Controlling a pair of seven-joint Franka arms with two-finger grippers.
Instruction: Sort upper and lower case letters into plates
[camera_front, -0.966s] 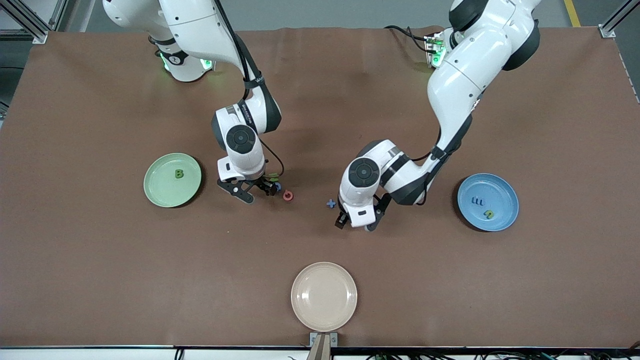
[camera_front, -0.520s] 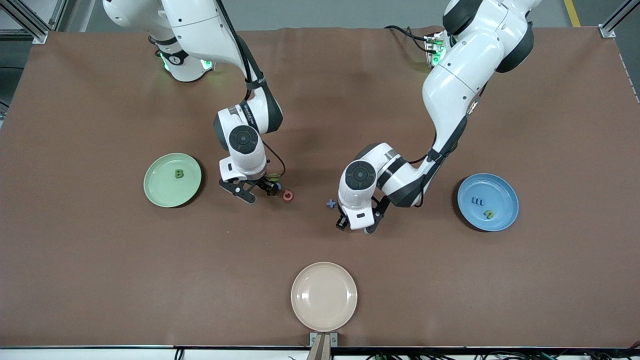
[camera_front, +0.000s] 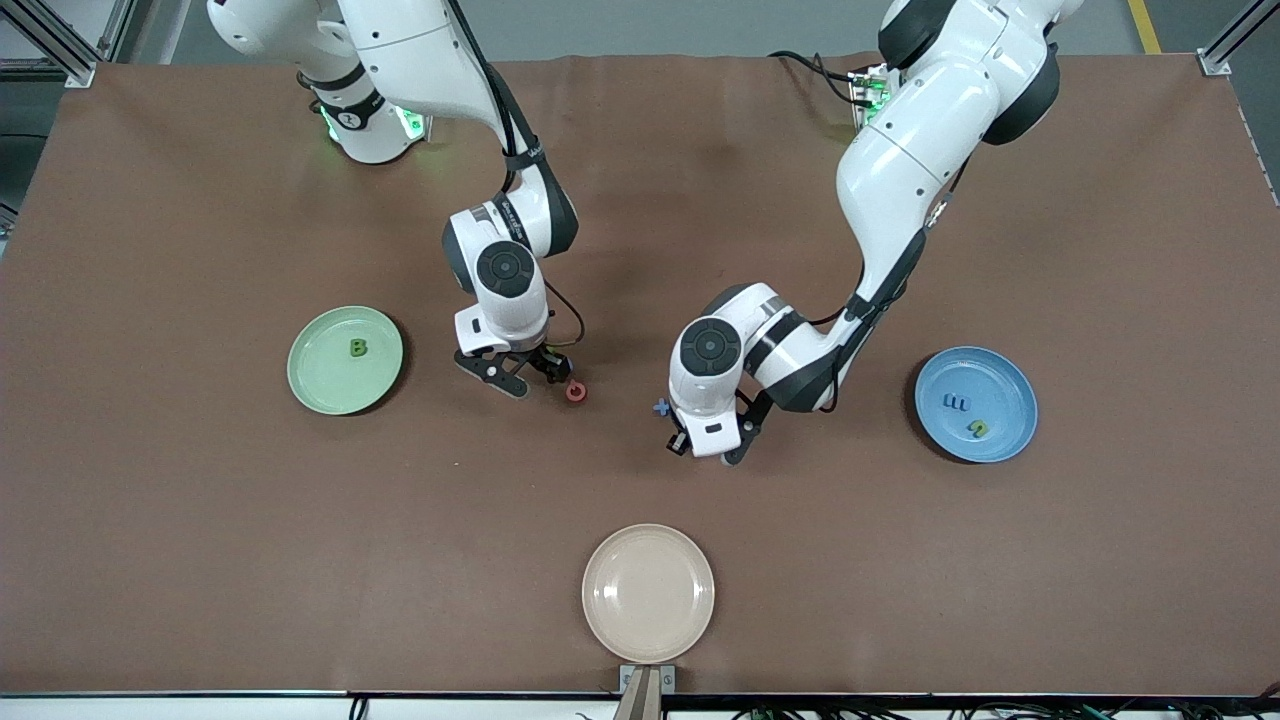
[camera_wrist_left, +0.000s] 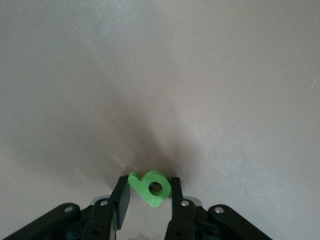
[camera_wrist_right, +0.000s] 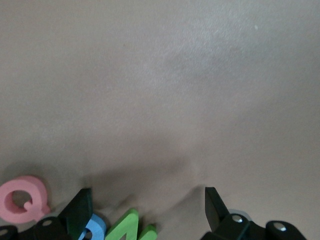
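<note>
green letter (camera_wrist_left: 151, 187) pinched in left gripper (camera_wrist_left: 148, 196) above table; right gripper (camera_wrist_right: 145, 207) wide open, empty, over loose letters (camera_wrist_right: 107, 225)

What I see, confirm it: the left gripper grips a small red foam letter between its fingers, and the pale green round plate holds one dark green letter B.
Wrong colour. The left wrist view shows the left gripper gripping a small bright green foam letter, not red. The pale green round plate does hold one dark green letter B.

Even overhead light, soft shadows under arms; wrist views paler, washed, slightly soft.
</note>
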